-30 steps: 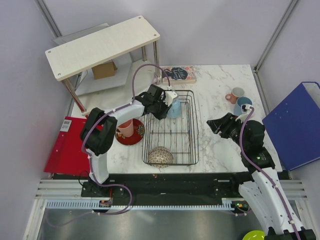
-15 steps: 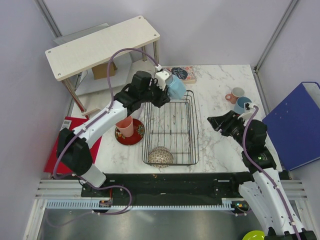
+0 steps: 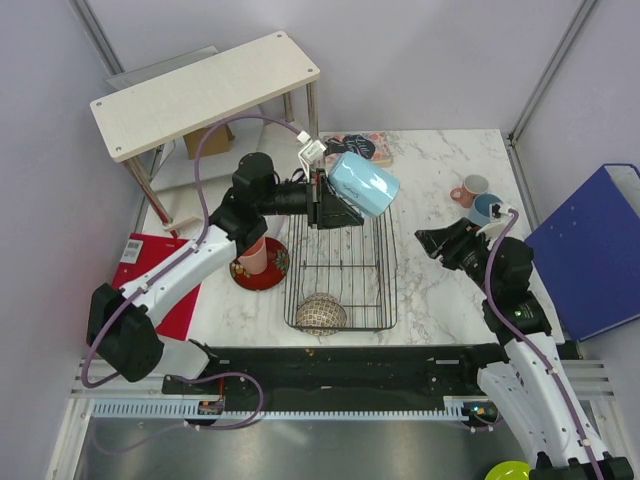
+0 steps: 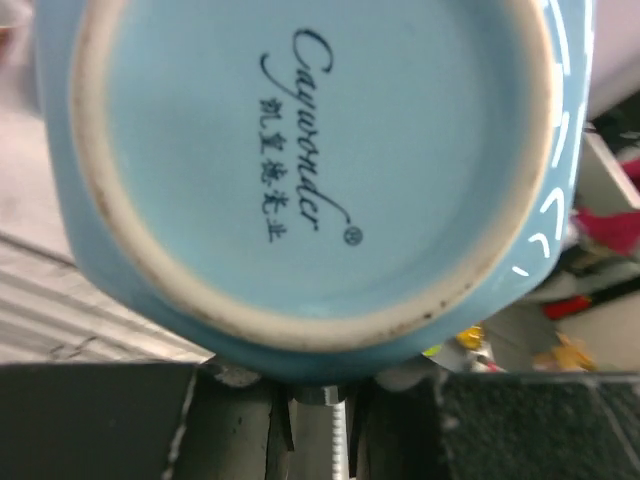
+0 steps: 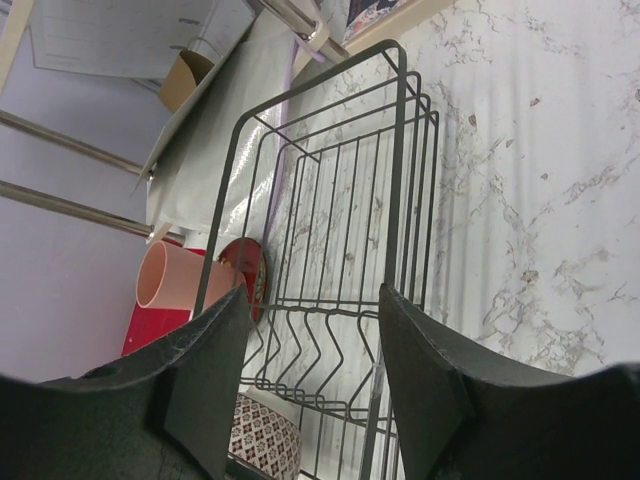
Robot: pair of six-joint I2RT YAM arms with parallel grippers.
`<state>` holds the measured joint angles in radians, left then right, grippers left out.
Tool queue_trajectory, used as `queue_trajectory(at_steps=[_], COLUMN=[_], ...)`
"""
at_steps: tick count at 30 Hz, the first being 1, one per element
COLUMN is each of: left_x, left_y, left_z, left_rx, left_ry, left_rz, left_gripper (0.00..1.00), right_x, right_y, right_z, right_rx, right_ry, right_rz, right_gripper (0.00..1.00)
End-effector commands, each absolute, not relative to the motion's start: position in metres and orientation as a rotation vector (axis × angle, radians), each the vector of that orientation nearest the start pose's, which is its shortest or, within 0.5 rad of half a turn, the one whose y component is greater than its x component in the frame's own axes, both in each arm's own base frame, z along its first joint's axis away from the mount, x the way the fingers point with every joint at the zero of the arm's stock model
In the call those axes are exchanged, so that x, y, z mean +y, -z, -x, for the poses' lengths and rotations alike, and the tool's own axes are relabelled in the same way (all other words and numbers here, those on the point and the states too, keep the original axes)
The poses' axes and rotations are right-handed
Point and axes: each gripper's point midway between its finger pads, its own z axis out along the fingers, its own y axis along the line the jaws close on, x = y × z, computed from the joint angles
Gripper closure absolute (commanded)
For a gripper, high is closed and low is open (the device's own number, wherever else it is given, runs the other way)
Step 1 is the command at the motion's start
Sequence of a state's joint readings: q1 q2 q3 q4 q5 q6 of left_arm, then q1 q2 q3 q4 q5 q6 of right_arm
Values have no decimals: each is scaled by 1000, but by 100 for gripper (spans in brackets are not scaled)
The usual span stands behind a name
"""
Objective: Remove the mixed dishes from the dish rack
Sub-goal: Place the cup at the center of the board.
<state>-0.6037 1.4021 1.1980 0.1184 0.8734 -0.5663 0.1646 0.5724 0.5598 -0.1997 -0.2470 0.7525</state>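
My left gripper [image 3: 325, 200] is shut on a light blue mug [image 3: 361, 185] and holds it in the air over the far end of the black wire dish rack [image 3: 390, 255]. The mug's base [image 4: 310, 160] fills the left wrist view. A speckled bowl [image 3: 321, 313] lies in the rack's near end and shows in the right wrist view [image 5: 262, 435]. A salmon-pink tumbler [image 3: 251, 256] stands on the dark red plate [image 3: 277, 270] left of the rack. A salmon-pink mug [image 3: 470, 187] and a second light blue mug [image 3: 486, 208] stand at the right. My right gripper [image 3: 432, 245] is open and empty, right of the rack.
A white wooden shelf [image 3: 200, 92] with a cardboard box [image 3: 208, 140] under it stands at the back left. A book [image 3: 362, 148] lies behind the rack. A red folder [image 3: 135, 300] lies at the left and a blue binder [image 3: 590, 250] at the right.
My left gripper has lifted the light blue mug out of the rack's far end, up and to the right. The right arm has barely moved.
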Motion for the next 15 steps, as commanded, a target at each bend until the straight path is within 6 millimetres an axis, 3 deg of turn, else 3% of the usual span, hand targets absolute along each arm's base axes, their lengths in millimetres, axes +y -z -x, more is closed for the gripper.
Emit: queue_trajectory(at_steps=[1, 2, 3, 5, 10, 15], left_x=[-330, -325, -327, -318, -322, -324], left_y=[-418, -431, -424, -436, -424, -425], left_z=[-171, -160, -162, -149, -161, -166], left_rx=[1353, 1293, 1287, 1191, 1173, 1149], left_ry=[1917, 1992, 2039, 2141, 2290, 2268], left_rz=[-939, -939, -926, -933, -833, -797], left_gripper=[98, 98, 98, 98, 98, 98], right_x=[121, 124, 125, 133, 146, 156], right_y=[-265, -272, -276, -284, -342, -367], right_z=[-255, -255, -252, -246, -216, -197], right_rx=[1725, 1700, 1684, 1650, 1415, 1347], right_ry=[-942, -962, -980, -1045, -1189, -1267], right_rz=[-317, -299, -287, -244, -82, 17], right_gripper=[39, 39, 40, 40, 41, 41])
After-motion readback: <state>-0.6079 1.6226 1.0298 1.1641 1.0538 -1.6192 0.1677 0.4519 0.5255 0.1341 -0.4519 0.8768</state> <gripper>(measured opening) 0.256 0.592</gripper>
